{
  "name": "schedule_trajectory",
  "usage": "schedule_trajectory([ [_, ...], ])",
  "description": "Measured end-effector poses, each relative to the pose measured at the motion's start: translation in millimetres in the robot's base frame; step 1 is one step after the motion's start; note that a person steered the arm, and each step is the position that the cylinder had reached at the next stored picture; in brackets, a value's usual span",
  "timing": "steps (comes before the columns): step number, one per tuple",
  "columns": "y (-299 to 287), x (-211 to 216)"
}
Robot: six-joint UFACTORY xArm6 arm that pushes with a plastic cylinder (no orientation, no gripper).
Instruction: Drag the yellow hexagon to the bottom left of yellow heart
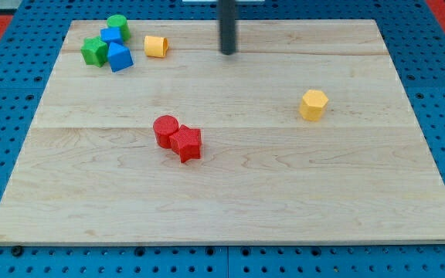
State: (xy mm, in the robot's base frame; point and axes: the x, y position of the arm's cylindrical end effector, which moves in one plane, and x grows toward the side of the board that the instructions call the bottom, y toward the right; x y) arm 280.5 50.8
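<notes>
The yellow hexagon (314,104) lies alone on the right part of the wooden board (230,201). The yellow heart (155,46) lies near the view's top left, just right of a cluster of green and blue blocks. My tip (228,52) rests on the board near the view's top centre. It is to the right of the yellow heart and well up and left of the yellow hexagon, touching neither.
At the top left a green cylinder (117,25), a green block (93,51) and two blue blocks (111,35) (120,56) sit bunched together. A red cylinder (165,130) and a red star-like block (185,144) touch each other left of centre.
</notes>
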Motion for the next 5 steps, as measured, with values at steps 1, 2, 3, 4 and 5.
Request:
schedule_trajectory([
  [1,88.1,48.9],
  [2,122.4,113.9],
  [3,117.1,115.7],
  [4,42.1,109.9],
  [5,63.2,135.0],
])
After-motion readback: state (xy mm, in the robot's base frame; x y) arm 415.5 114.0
